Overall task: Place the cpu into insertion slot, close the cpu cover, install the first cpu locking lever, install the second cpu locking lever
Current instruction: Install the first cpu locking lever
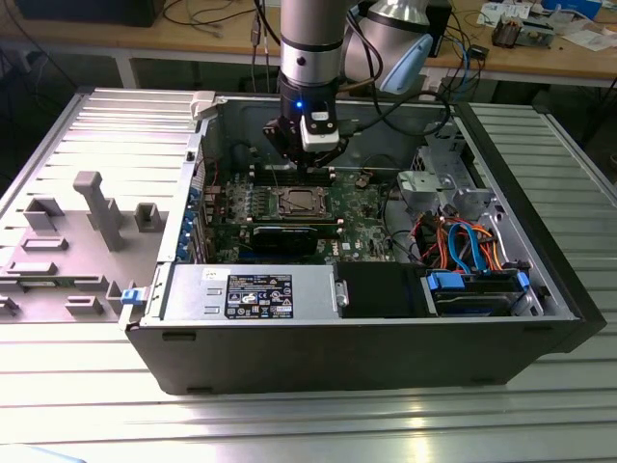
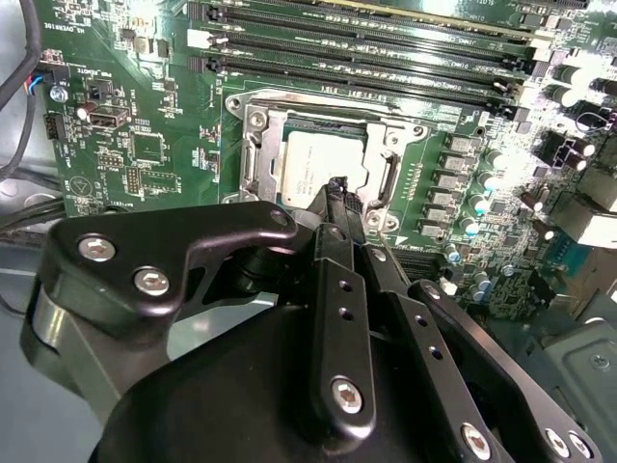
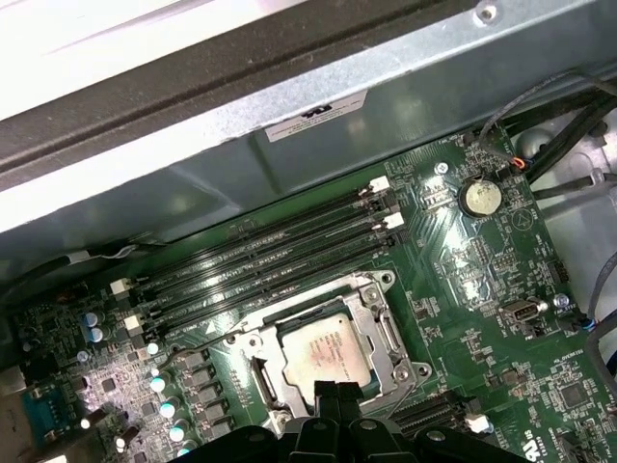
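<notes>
Inside the computer case (image 1: pixel 386 357):
cpu (image 2: pixel 313 174): lying seated in its socket, cpu cover (image 2: pixel 386 159) sitting closed around it.
gripper (image 2: pixel 337 193): hovering above, fingertips pressing together, pinching nothing.
Handling: likely light, stiff, fragile; edges only.

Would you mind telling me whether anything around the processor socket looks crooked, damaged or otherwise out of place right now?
Nothing stands out. The cpu lies flat and square in its socket, the cpu cover sits down evenly around it, and the memory slots beside it run straight. The pincer hangs just above the chip.

Ribbed metal table (image 1: pixel 87 405), wooden workbench (image 1: pixel 193 39)
</notes>
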`<state>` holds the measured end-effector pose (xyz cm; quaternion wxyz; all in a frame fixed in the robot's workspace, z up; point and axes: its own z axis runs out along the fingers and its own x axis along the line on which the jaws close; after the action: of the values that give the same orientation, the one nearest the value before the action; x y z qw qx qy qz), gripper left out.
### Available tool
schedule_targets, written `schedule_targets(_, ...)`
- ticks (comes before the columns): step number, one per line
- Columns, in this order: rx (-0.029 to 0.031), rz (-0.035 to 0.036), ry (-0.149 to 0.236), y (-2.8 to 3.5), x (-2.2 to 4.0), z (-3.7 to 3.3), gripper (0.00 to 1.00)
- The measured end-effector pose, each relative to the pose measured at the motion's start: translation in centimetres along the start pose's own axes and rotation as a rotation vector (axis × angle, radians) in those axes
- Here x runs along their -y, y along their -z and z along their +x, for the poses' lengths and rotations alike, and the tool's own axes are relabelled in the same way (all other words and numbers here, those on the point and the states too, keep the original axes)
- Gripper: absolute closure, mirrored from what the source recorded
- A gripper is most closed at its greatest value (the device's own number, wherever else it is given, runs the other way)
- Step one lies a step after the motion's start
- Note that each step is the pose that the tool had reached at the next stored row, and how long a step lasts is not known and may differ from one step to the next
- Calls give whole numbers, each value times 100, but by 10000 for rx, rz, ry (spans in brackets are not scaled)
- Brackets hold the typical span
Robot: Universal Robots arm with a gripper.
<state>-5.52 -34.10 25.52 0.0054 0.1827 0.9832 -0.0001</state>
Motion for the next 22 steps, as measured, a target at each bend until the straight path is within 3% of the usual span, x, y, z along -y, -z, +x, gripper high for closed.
schedule_targets(22,-1,-7,650,0,0,0,89)
